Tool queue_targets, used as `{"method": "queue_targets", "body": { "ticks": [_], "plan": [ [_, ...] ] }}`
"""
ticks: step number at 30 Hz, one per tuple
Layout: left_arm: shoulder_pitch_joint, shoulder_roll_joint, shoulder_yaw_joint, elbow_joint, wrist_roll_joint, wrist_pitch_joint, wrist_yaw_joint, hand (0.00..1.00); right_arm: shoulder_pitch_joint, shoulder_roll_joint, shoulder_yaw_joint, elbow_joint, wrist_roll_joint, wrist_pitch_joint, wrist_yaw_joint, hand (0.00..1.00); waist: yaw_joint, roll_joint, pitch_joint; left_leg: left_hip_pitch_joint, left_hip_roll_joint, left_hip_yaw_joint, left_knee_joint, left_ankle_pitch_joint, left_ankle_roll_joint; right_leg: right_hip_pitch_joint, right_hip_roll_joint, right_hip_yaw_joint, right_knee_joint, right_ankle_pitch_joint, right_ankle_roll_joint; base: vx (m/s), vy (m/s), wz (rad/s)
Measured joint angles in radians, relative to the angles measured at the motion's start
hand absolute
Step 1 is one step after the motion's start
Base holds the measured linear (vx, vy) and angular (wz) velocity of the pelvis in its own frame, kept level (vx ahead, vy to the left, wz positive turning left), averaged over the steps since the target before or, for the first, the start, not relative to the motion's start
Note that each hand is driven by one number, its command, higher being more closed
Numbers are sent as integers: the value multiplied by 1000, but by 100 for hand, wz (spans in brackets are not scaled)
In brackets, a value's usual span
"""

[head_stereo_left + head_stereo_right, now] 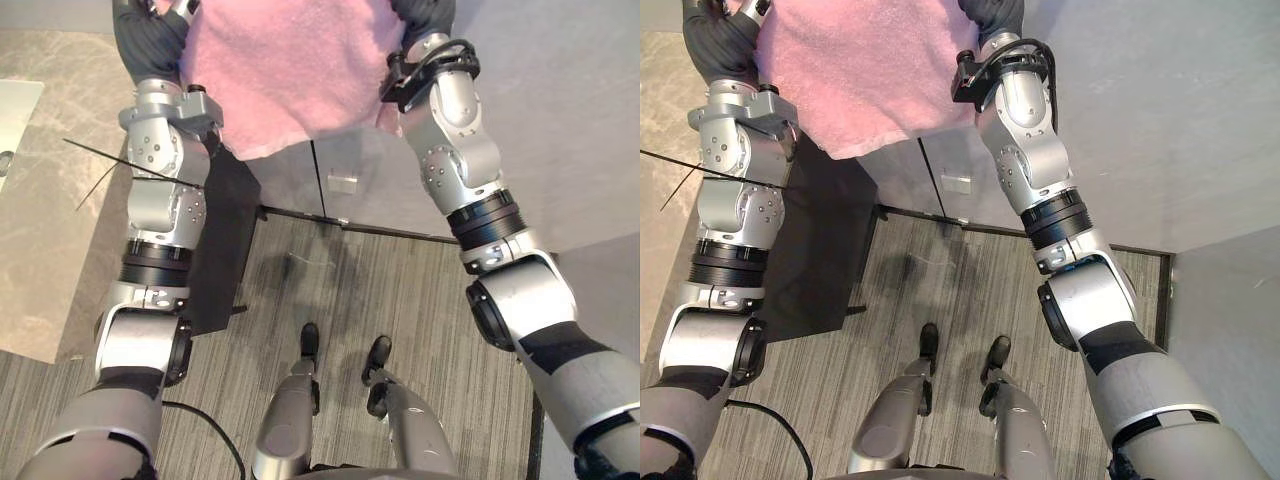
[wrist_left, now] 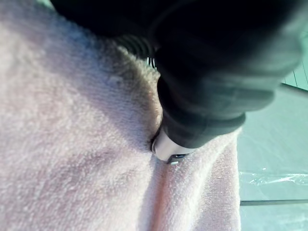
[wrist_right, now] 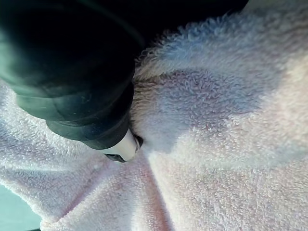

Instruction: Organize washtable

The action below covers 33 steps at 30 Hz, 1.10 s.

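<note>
Left hand [image 2: 202,82] and right hand [image 3: 72,67] each clench the upper edge of the pink towel [image 1: 290,70], and in both wrist views you see the cloth pucker around a silver finger [image 2: 167,147] pressed in beneath the dark cover. You see the towel hanging spread between the two raised arms, clear of the striped floor [image 1: 330,290] and in front of the grey cabinet front [image 1: 560,110]. The marble washtable top [image 1: 45,250] lies to the robot's left.

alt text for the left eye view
A pink towel hangs spread between the robot's raised left hand and right hand, which grip it near the top. Below are a grey striped floor and, at the left, a beige stone counter.
</note>
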Motion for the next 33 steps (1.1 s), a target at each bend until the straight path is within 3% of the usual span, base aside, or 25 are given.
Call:
{"method": "queue_targets", "body": {
  "ticks": [5,8,9,15,16,23,27,33],
  "plan": [
    [0,12,3,4,28,1,0,100,0,-1,2,0,-21,1,3,100,-16,-4,-1,5,0,3,-4,2,3,0,2,8,0,0,0,-2,-1,-3],
    [0,12,20,12,52,2,0,100,19,-2,9,0,-29,2,27,100,-22,-25,-11,13,1,7,-7,2,4,0,7,22,0,1,0,2,-8,-14],
    [0,12,20,13,57,3,0,100,22,-2,9,0,-29,2,31,0,-22,-29,-13,14,2,9,-7,2,4,0,8,24,-1,1,0,5,-11,-9],
    [0,12,41,15,74,10,0,100,35,-16,9,1,-30,2,39,0,-24,-36,-17,16,2,9,-8,2,4,0,12,28,-1,2,-2,0,-2,-1],
    [0,12,42,20,74,10,0,0,36,-20,9,3,-30,3,39,0,-24,-36,-17,16,2,9,-8,2,4,0,13,29,-2,3,-4,0,0,0],
    [14,24,122,58,74,21,9,0,53,-46,3,35,-28,5,36,0,-32,-50,-24,22,3,16,-8,2,4,6,17,35,-11,9,-8,-13,-2,-3],
    [88,47,158,61,116,33,26,0,149,-50,-20,27,-28,8,36,0,-45,-71,-36,25,6,18,-12,2,4,13,20,37,-28,17,-7,0,1,-1],
    [264,37,161,57,192,73,19,0,359,-54,-38,-72,-28,18,45,0,-48,-71,-36,35,8,26,-16,2,4,41,26,43,-80,45,-2,-2,13,-3]
  ]
}}
